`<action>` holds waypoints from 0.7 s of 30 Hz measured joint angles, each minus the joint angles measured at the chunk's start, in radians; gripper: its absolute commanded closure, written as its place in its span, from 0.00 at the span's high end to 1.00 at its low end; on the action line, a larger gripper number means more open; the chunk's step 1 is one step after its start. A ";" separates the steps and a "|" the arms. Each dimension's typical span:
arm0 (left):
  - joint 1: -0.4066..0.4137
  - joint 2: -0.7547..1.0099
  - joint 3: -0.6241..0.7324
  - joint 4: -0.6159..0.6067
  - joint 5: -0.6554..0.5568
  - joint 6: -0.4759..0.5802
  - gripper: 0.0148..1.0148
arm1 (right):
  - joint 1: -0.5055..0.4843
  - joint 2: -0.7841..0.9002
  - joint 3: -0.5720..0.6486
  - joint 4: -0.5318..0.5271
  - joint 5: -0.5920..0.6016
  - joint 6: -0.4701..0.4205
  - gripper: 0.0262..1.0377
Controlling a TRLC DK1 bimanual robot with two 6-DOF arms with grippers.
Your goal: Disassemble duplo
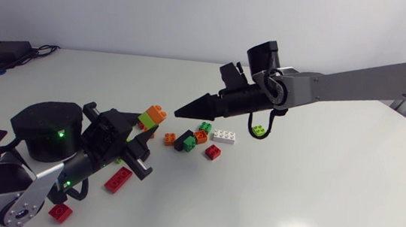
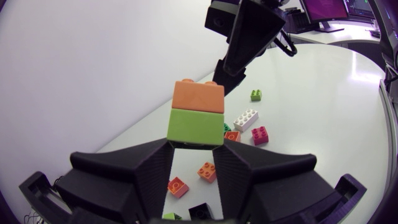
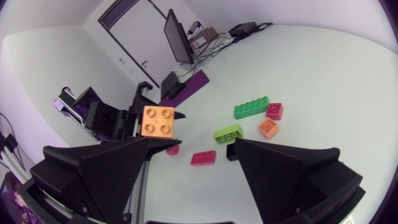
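The left claw (image 2: 194,154) is clamping the lime green brick (image 2: 195,126) from both sides, holding it up above the tabletop (image 1: 316,186). An orange brick (image 2: 198,96) is sitting pressed onto the top of it. The right claw (image 1: 186,112) is hovering near this pair and pointing at it, its fingers standing apart and gripping nothing. Loose pieces are lying on the tabletop below: a white brick (image 1: 223,137), a small red brick (image 1: 213,152), a small green brick (image 1: 259,130), and a long red brick (image 1: 118,180) beside the left arm.
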 measured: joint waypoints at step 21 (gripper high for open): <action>-0.045 0.074 0.000 -0.036 0.034 0.017 0.24 | 0.071 0.015 0.000 0.003 -0.063 0.009 0.89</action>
